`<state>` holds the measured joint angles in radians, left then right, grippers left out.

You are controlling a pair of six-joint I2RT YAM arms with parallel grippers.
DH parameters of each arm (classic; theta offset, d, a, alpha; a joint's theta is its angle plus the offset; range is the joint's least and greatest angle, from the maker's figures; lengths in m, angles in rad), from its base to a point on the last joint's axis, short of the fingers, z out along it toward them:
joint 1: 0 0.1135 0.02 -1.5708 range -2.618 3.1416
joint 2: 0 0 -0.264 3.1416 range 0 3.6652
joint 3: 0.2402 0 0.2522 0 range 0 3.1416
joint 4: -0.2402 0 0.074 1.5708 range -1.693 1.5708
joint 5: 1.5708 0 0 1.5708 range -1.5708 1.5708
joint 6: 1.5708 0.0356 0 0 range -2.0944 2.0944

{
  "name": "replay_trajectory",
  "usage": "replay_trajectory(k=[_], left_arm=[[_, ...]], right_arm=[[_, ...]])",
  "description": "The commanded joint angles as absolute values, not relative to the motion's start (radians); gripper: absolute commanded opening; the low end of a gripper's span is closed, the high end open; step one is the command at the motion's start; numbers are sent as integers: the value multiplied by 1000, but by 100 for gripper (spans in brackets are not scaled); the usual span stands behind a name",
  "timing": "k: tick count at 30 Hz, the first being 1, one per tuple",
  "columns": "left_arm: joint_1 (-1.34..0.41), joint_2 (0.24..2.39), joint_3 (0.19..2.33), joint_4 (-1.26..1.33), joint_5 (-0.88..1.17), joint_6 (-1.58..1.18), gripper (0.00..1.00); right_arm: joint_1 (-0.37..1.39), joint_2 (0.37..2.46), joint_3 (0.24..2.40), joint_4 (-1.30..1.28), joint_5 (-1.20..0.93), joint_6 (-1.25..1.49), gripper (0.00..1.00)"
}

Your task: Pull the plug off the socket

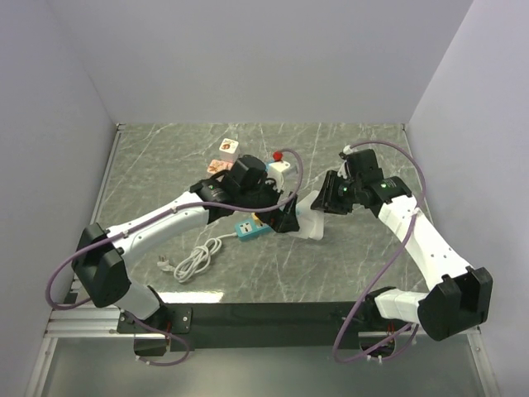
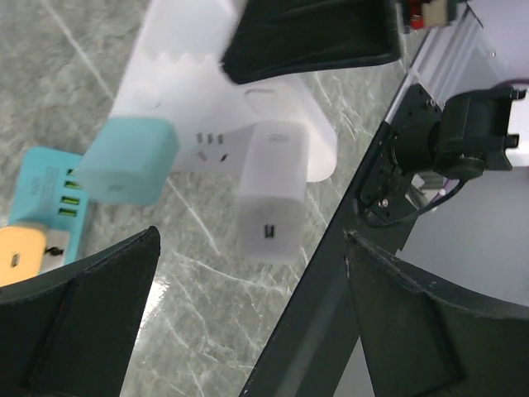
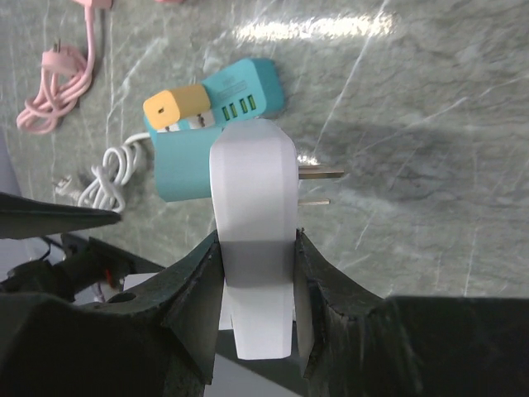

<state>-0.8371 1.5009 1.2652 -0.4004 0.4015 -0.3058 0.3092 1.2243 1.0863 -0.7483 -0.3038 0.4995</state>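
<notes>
A white socket block (image 3: pixel 252 190) is held above the table, two metal prongs (image 3: pixel 318 174) sticking out of its side. My right gripper (image 3: pixel 256 273) is shut on it; in the top view the right gripper (image 1: pixel 321 201) holds the block (image 1: pixel 312 223) at table centre. In the left wrist view the block (image 2: pixel 190 91) carries a teal plug (image 2: pixel 128 161) and a white plug (image 2: pixel 273 194), both seated in it. My left gripper (image 2: pixel 248 322) is open, its fingers (image 2: pixel 83 322) apart, just short of the white plug. It appears in the top view (image 1: pixel 286 218) beside the block.
A teal power strip (image 1: pixel 250 229) with an orange plug (image 3: pixel 176 106) and a coiled white cable (image 1: pixel 194 260) lies left of the block. Pink and white cubes (image 1: pixel 227 153) and a pink cable (image 3: pixel 62 91) lie behind. The table's black front edge (image 2: pixel 331 273) is close.
</notes>
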Motion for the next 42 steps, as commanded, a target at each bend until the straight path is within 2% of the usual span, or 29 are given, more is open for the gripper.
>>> replay_trajectory(k=[1,5,8,9,11,12,14,15,17,18,20,21,22,23,24,27,29,32,36,42], left_arm=[[-873,1525,1325,-362,390,-268,99],[-899,1560,1344,-373,374,-268,98],[-913,1580,1354,-382,385,-267,86],[-916,1585,1356,-388,393,-268,79],[-916,1598,1358,-396,400,-270,70],[-917,1603,1359,-406,413,-270,60],[-917,1621,1368,-416,425,-273,49],[-919,1624,1371,-419,429,-275,39],[-920,1632,1374,-419,430,-284,33],[-919,1631,1373,-414,428,-287,24],[-920,1629,1374,-407,419,-298,16],[-920,1626,1376,-403,413,-301,3],[-920,1621,1377,-394,407,-308,0],[-920,1620,1379,-391,396,-310,0],[-920,1615,1381,-387,396,-313,0],[-920,1609,1391,-370,391,-322,0],[-919,1605,1400,-364,391,-328,0],[-920,1603,1410,-364,387,-331,0],[-919,1598,1417,-365,368,-333,0],[-919,1563,1417,-351,344,-345,0]], right_arm=[[310,1226,1158,-739,-397,499,0],[318,1232,1169,-733,-417,506,0],[319,1230,1170,-727,-431,511,0],[315,1232,1169,-726,-436,512,0],[319,1232,1169,-721,-448,517,0],[321,1232,1169,-718,-448,518,0],[322,1229,1166,-716,-448,522,0],[324,1226,1164,-715,-449,522,0],[328,1224,1160,-712,-449,525,0],[330,1224,1157,-710,-448,525,0],[336,1218,1151,-709,-443,529,0],[340,1219,1149,-707,-437,532,0],[342,1218,1141,-704,-437,537,6],[345,1213,1138,-700,-433,538,24],[356,1213,1134,-693,-419,543,34],[383,1210,1114,-672,-394,558,55],[402,1216,1109,-667,-353,572,61],[436,1227,1111,-664,-299,587,64],[454,1242,1109,-676,-230,609,65],[462,1239,1066,-641,-166,669,59]])
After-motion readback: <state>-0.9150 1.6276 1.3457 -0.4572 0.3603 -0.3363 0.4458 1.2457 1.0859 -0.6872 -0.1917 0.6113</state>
